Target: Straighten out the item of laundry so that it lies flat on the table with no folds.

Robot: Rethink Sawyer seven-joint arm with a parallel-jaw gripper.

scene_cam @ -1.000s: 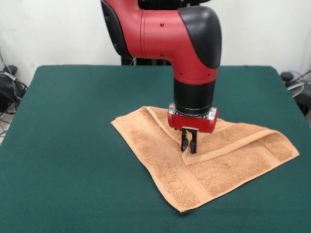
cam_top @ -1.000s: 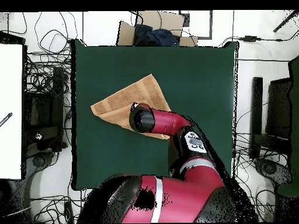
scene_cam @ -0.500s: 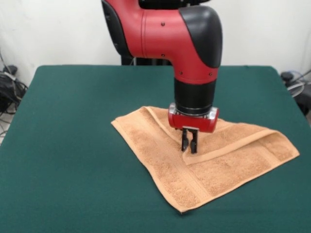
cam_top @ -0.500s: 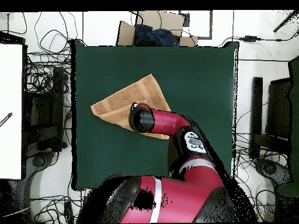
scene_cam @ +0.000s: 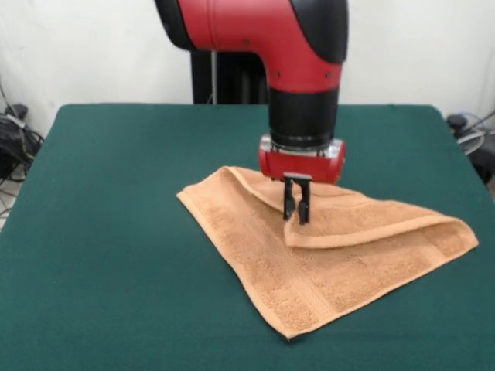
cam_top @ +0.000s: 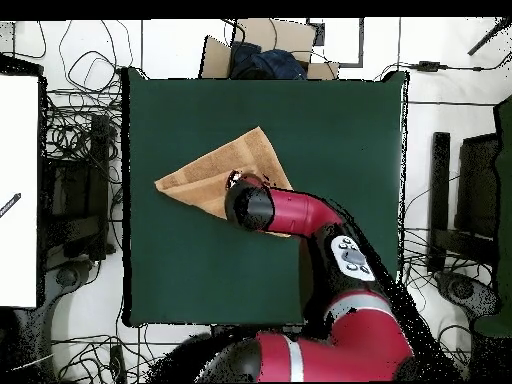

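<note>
The small black hand [scene_cam: 296,202] pinches shut on the folded-over edge of the soft orange-tan cloth towel [scene_cam: 325,263], which lies half doubled near the middle of the big dark green counter [scene_cam: 116,232], with bare green room on every side.

Open cardboard box [cam_top: 262,52] beyond the far edge, tangled cables [cam_top: 72,135] alongside, white panel [cam_top: 20,190] nearby.

towel [cam_top: 222,172] partly under arm, perhaps half

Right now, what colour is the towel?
Light orange-tan towel, clearest in the front view.
</note>
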